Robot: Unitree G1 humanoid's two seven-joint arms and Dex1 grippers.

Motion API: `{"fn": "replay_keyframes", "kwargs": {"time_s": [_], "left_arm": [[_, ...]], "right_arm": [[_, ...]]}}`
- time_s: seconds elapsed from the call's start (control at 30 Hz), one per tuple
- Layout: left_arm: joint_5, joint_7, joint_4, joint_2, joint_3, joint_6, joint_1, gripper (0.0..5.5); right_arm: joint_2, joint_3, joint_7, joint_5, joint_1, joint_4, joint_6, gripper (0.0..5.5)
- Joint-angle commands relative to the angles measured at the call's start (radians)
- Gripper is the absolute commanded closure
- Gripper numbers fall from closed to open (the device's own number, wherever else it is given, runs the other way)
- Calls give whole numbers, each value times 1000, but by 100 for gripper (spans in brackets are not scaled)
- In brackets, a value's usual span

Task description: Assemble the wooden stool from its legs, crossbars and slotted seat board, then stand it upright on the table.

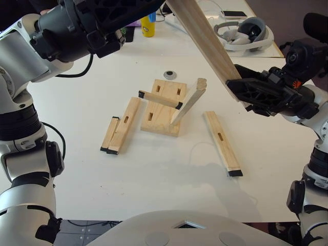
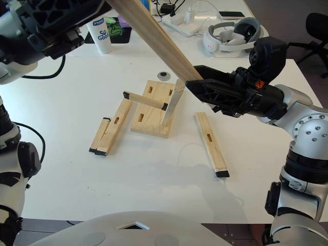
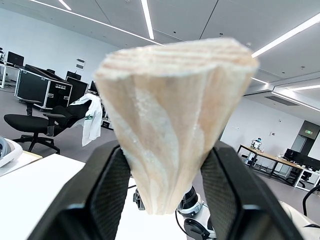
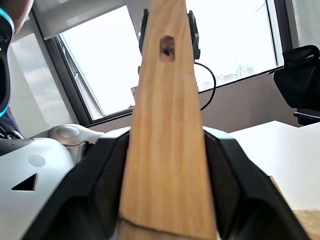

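Note:
A long wooden leg (image 1: 205, 36) hangs slanted in the air above the table, held at both ends. My left gripper (image 3: 167, 200) is shut on its upper end (image 3: 172, 125). My right gripper (image 2: 197, 84) is shut on its lower part (image 4: 167, 125), well below its slot hole. Below lies the slotted seat board (image 1: 163, 110), with a black-tipped crossbar (image 1: 160, 99) lying across it and another piece (image 1: 189, 102) leaning up from its right side. Two pieces (image 1: 124, 124) (image 1: 109, 134) lie side by side left of the board. A slotted leg (image 1: 223, 143) lies to its right.
At the table's far edge sit a headset (image 1: 246, 33), a yellow bottle (image 1: 148, 25), a white cup (image 2: 100, 33), a phone (image 1: 234, 14) and a power strip (image 2: 184, 23). A small round metal part (image 1: 170, 75) lies just behind the board. The near table (image 1: 164, 184) is bare.

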Motion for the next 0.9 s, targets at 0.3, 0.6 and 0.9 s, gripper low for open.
{"fn": "replay_keyframes", "kwargs": {"time_s": [0.3, 0.6, 0.9], "left_arm": [[-2, -15, -19, 20, 24, 5, -18, 344], [13, -28, -2, 140, 125, -1, -27, 348], [175, -26, 38, 218, 134, -27, -119, 348]], "right_arm": [[-110, 1, 56, -215, 110, 71, -67, 178], [-161, 275, 58, -775, 360, 112, -406, 126], [23, 476, -4, -837, 485, -85, -457, 242]]}}
